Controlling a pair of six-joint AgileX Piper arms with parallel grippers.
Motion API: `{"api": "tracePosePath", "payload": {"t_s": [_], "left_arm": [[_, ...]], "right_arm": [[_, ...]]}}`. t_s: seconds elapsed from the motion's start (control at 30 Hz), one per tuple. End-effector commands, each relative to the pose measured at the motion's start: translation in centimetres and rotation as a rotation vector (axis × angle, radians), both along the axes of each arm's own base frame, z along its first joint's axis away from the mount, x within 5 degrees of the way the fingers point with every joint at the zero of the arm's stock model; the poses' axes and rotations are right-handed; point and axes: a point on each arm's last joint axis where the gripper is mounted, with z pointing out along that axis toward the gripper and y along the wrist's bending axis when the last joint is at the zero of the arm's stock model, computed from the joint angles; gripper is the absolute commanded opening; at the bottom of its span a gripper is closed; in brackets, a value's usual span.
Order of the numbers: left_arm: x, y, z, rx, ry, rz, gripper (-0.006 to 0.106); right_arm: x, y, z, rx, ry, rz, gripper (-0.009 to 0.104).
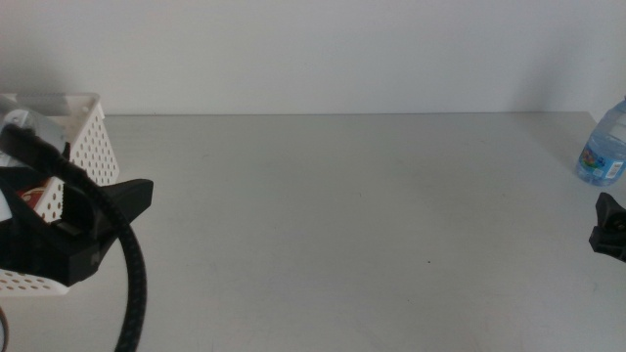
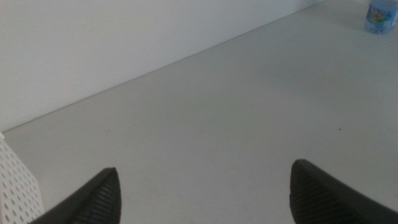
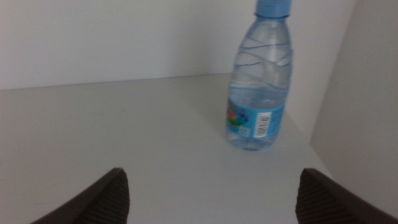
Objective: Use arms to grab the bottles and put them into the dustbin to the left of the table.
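A small clear water bottle [image 1: 604,147] with a blue cap and blue label stands upright at the table's far right edge. My right gripper [image 1: 608,227] sits just in front of it. In the right wrist view the bottle [image 3: 258,81] is ahead of the open, empty right gripper [image 3: 212,174] and apart from it. The white perforated dustbin [image 1: 90,142] stands at the far left. My left gripper [image 1: 127,200], with its thick black cable, hangs over the bin's near right side. The left wrist view shows this gripper [image 2: 204,171] open and empty. A red-and-white patch [image 1: 35,196] shows inside the bin, mostly hidden.
The grey table [image 1: 333,225] stretches between the two arms up to a white back wall. A corner of the dustbin [image 2: 15,190] shows beside the left jaw, and the water bottle [image 2: 380,15] appears far across the table.
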Motion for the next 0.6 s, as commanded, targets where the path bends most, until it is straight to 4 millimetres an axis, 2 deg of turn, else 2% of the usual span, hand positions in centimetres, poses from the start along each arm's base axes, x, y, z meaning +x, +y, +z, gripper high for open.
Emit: {"api": "tracePosePath", "payload": {"t_s": [0.0, 0.2, 0.57], "left_arm": [[0.1, -0.1, 1.5, -0.058, -0.085, -0.001, 0.092], [0.1, -0.1, 1.5, -0.058, -0.085, -0.001, 0.092], [0.1, -0.1, 1.5, -0.058, -0.085, -0.001, 0.092]], "right_arm": [[0.8, -0.8, 1.3, -0.054, -0.154, -0.078, 0.094], [3.2, -1.4, -0.2, -0.056, -0.125, -0.138, 0.094], [8.8, -2.7, -1.6, -0.160, -0.110, -0.259, 0.094]]}}
